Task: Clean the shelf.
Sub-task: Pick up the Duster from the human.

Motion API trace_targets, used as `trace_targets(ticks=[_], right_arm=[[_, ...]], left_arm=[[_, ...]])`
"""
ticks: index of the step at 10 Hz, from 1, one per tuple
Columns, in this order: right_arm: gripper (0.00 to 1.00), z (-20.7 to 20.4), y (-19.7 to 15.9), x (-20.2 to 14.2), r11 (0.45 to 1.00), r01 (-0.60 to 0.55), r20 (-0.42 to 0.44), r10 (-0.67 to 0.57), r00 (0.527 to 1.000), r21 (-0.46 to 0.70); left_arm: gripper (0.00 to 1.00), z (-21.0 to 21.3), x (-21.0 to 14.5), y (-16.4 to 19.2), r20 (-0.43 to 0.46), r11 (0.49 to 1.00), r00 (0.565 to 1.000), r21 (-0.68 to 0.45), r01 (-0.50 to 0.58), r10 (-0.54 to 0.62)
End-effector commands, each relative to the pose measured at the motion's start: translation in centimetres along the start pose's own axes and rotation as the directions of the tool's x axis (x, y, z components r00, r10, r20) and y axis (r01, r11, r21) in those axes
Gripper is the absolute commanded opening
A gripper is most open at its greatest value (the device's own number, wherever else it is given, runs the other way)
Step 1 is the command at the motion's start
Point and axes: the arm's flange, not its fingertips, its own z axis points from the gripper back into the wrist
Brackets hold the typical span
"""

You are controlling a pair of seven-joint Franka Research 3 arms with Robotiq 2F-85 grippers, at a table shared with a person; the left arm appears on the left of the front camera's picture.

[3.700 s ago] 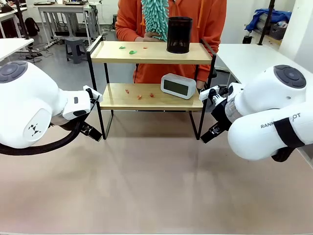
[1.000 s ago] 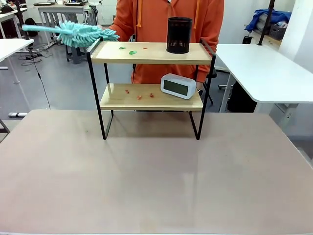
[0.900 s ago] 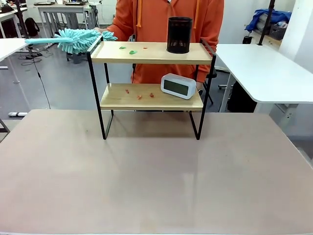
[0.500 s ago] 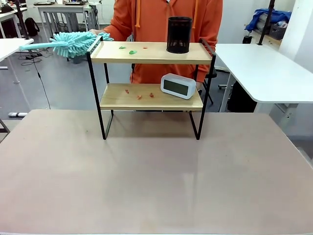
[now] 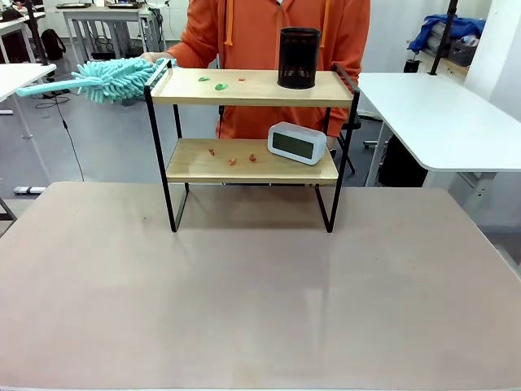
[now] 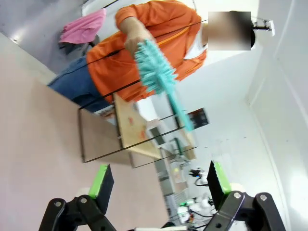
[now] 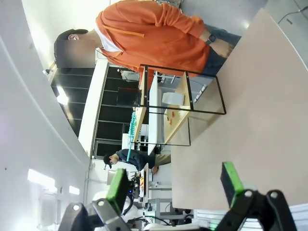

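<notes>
Front view, duster [image 5: 114, 79] beside shelf [image 5: 252, 90], clock [image 5: 297, 142] below

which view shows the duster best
The front view: the whole teal duster shows, held out beside the shelf's top board. The left wrist view shows it too, rolled sideways, in the person's hand. The right wrist view gives a thin teal sliver.

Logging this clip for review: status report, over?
Left gripper and right gripper open, empty. Shelf uncleaned: green scraps on top board, red scraps below. Person's duster at its left end; pen cup, clock on boards.
</notes>
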Motion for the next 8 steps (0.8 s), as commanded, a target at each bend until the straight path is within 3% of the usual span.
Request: trace_targets(ticks=[1,2,4,5,6,7,8], right_arm=[[1.00,0.3,0.2,0.2,0.999,-0.030,0.009,0.030,0.999,0.013],[1.00,0.3,0.2,0.2,0.999,-0.030,0.009,0.030,0.999,0.013],[1.00,0.3,0.2,0.2,0.999,-0.030,0.009,0.030,0.999,0.013],[1.00,0.3,0.2,0.2,0.999,-0.030,0.009,0.030,0.999,0.013],[1.00,0.3,0.2,0.2,0.999,-0.030,0.009,0.030,0.999,0.013],[1.00,0.3,0.2,0.2,0.999,-0.030,0.009,0.030,0.999,0.013],[1.00,0.3,0.2,0.2,0.999,-0.030,0.009,0.030,0.999,0.013]], left_arm=[[1.00,-3.5,5.2,-2.2,0.029,0.984,0.988,-0.095,-0.151,0.154],[1.00,-5.3,6.8,-2.5,0.019,0.964,0.973,-0.137,-0.226,0.231],[1.00,-9.6,7.2,-1.8,-0.146,0.924,0.928,-0.127,-0.361,0.343],[1.00,-11.3,6.3,-1.4,-0.272,0.938,0.898,0.053,-0.344,0.345],[1.00,-8.9,6.8,-2.6,-0.074,0.943,0.954,-0.146,-0.298,0.290],[1.00,-8.9,6.8,-2.6,-0.074,0.943,0.954,-0.146,-0.298,0.290],[1.00,-11.6,6.4,-1.1,-0.162,0.931,0.925,-0.073,-0.358,0.343]])
